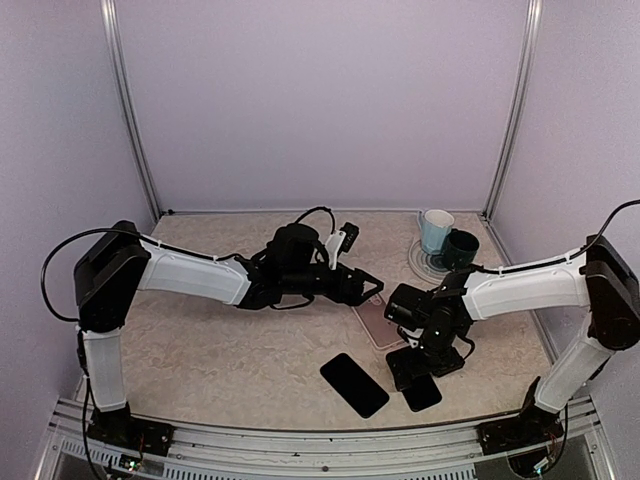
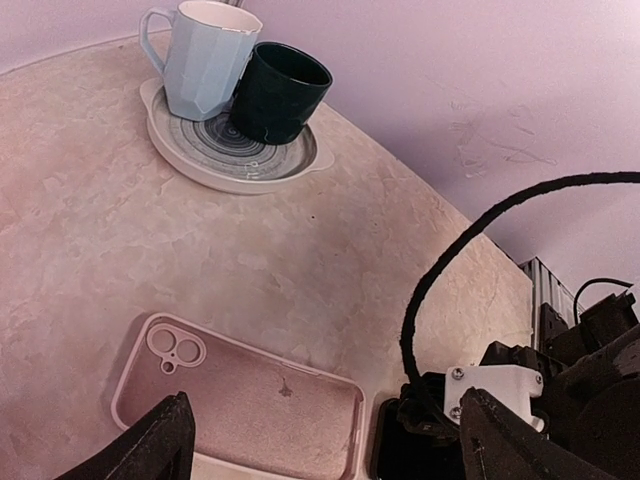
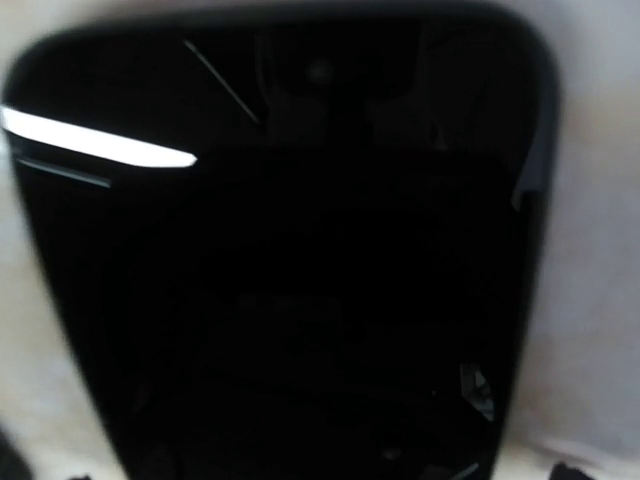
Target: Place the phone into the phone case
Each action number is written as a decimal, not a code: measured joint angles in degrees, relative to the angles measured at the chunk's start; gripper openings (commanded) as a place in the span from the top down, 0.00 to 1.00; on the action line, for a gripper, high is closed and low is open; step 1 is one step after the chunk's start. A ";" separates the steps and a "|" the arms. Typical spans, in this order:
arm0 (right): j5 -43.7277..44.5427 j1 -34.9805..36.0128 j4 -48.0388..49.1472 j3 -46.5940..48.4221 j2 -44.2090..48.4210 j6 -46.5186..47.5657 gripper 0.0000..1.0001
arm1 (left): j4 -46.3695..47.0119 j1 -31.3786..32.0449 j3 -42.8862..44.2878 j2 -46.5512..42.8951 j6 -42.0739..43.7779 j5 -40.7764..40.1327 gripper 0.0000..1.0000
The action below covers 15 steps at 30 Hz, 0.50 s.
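Nearest, near-right of the phone case (image 1: 375,322): phone (image 1: 424,395) flat on the surface (image 1: 250,350), right gripper (image 1: 412,372) low over it, likely lining up a pickup; its jaws are open. Near-left of the case: second black slab (image 1: 353,384). Left gripper (image 2: 322,425) spread wide above the case, probably bracing. Beyond the case: pale cup (image 1: 434,230), dark cup (image 1: 461,248), one plate (image 1: 419,260).

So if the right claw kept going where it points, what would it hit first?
The black phone just below the right gripper; it fills that wrist view, so probably very close.
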State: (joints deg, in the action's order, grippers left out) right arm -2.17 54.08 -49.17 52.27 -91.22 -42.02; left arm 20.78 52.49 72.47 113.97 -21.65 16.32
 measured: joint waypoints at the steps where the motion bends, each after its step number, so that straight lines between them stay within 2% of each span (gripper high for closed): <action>1: -0.17 0.09 0.00 0.00 -0.72 0.04 0.01 | 0.02 0.00 -0.07 0.00 0.00 0.00 0.09; 4: -0.24 0.28 0.13 0.00 -2.49 0.20 0.06 | 0.07 -0.02 -0.35 0.00 -0.04 0.00 0.09; 7: 0.04 0.28 0.00 -0.02 -2.58 0.31 0.22 | 0.13 -0.02 -0.57 0.00 -0.24 0.00 0.09; 15: 1.20 0.31 -0.28 -0.07 -2.51 -0.28 0.36 | 0.11 -0.02 -0.98 0.00 -0.48 -0.02 0.10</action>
State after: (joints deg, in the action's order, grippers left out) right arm -0.97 54.39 -49.45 52.21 -93.73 -42.30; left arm 20.88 52.47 71.48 113.97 -22.13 16.29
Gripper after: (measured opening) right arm 0.744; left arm 0.905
